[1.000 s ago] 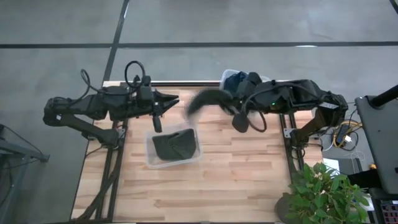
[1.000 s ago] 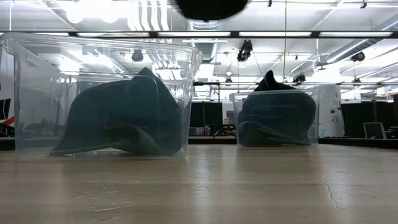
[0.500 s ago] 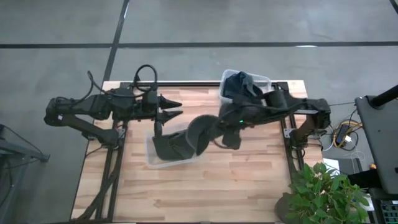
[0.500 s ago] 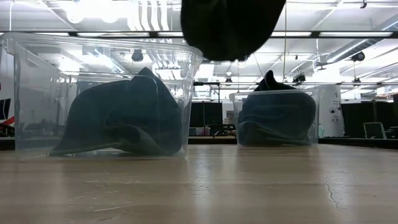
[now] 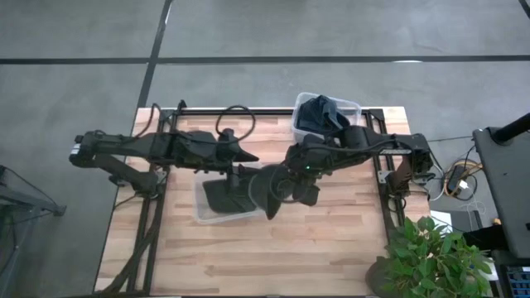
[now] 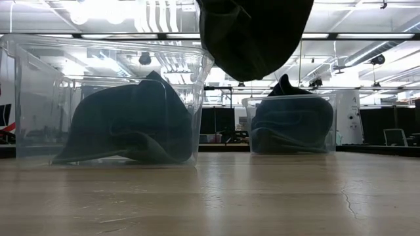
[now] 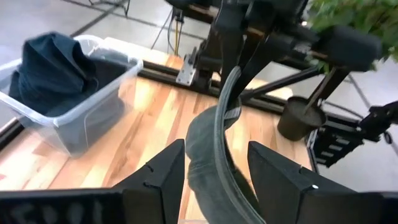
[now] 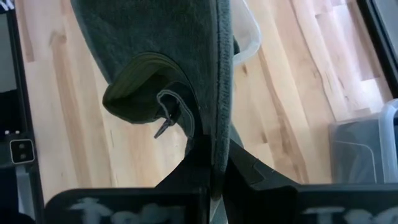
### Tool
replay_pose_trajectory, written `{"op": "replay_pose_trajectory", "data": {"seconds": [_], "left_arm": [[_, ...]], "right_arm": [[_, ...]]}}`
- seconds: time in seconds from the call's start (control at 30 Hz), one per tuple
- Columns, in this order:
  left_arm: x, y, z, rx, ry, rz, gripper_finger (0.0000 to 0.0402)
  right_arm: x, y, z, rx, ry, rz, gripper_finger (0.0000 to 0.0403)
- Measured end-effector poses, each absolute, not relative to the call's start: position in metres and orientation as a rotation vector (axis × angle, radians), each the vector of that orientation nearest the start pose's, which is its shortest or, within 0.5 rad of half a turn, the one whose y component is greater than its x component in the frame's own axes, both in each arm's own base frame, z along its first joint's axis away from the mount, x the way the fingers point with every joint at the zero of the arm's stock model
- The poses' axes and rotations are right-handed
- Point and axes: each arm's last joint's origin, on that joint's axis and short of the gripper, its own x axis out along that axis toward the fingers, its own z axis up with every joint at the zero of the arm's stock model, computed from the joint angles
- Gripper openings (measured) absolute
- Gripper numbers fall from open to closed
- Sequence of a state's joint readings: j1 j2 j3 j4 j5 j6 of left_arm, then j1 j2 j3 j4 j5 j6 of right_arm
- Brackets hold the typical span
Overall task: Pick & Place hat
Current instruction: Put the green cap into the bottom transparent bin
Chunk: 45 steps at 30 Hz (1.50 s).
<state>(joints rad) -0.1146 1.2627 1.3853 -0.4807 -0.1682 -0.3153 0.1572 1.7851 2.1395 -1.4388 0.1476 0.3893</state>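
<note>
The right gripper (image 8: 214,163) pinches the edge of a dark felt-like hat (image 5: 269,189), its fingers clamped on the soft fabric, holding it in the air over the near clear bin's (image 5: 201,212) right rim. From above the hat reads as a floppy grey cone; the right wrist view alone shows a stitched band and small strap tab inside. The left gripper (image 7: 217,171) hovers beside it, fingers spread with the hat's brim between them. Folded dark hats fill both clear plastic bins; the far bin (image 5: 301,106) sits at the wooden table's (image 5: 331,240) back edge.
</note>
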Motion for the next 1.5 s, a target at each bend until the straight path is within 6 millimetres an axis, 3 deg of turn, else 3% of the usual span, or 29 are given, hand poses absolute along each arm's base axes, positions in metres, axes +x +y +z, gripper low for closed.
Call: {"op": "replay_pose_trajectory", "data": {"seconds": [0.33,0.47,0.6,0.77,0.97,1.17,1.37,1.5], "left_arm": [[0.285,-0.027,0.395,-0.306,0.398,0.13,0.016],[0.289,-0.028,0.392,-0.321,0.41,0.135,0.0111],[0.289,-0.028,0.391,-0.32,0.412,0.139,0.0027],[0.281,-0.025,0.397,-0.293,0.387,0.182,0.0008],[0.25,-0.024,0.421,-0.336,0.282,0.236,0.0005],[0.201,-0.019,0.434,-0.408,0.249,0.397,0.0005],[0.15,-0.017,0.43,-0.642,0.28,0.553,0.0005],[0.136,-0.021,0.422,-0.758,0.321,0.611,0.0005]], "right_arm": [[0.327,0.048,0.417,0.15,1.065,-0.152,0.0011],[0.328,0.048,0.417,0.144,1.057,-0.152,0.0011],[0.328,0.048,0.417,0.136,1.058,-0.149,0.0011],[0.33,0.047,0.419,0.117,1.017,-0.188,0.0025],[0.321,0.043,0.429,0.058,0.963,-0.253,0.0077],[0.306,0.039,0.449,0.021,0.846,-0.32,0.0136],[0.285,0.03,0.466,-0.061,0.753,-0.465,0.0163],[0.278,0.029,0.472,-0.077,0.732,-0.483,0.0168]]}}
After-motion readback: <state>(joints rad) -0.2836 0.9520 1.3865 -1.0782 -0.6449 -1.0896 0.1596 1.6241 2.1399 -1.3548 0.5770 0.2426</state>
